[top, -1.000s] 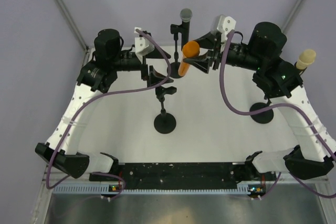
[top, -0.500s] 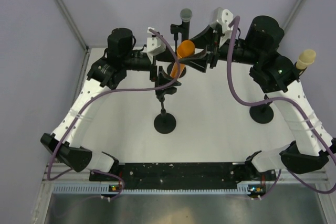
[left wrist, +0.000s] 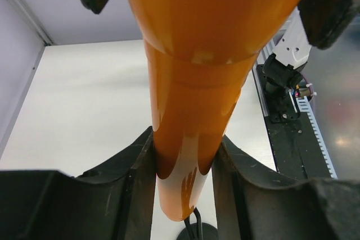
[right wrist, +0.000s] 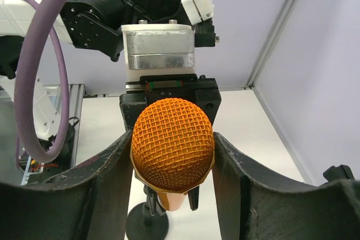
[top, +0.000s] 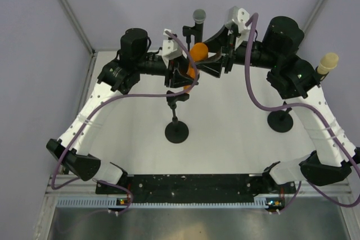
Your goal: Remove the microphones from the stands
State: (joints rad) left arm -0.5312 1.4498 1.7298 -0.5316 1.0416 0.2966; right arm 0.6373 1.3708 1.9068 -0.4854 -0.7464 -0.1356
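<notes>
The orange microphone [top: 197, 53] hangs tilted over the back middle of the table, between both arms. My right gripper [top: 209, 60] is shut on its mesh head [right wrist: 171, 144], one finger pressing each side. Lower down, my left gripper [top: 184, 74] is shut on the orange handle [left wrist: 191, 82], both fingers against it. Just under the handle's tail I see a thin black clip and a round stand base [left wrist: 198, 232]; the same base [right wrist: 147, 220] shows below the head in the right wrist view. From above this stand is in plain view in front of the grippers.
An empty black stand [top: 176, 132] with its clip [top: 178, 96] stands in front of the grippers. A grey microphone [top: 199, 15] is on a stand at the back. A beige microphone [top: 328, 61] is at the right, above a black base [top: 279, 121].
My left gripper has swung right to the microphone and closed from wide open onto its handle. The right gripper kept its hold on the head and barely shifted.
</notes>
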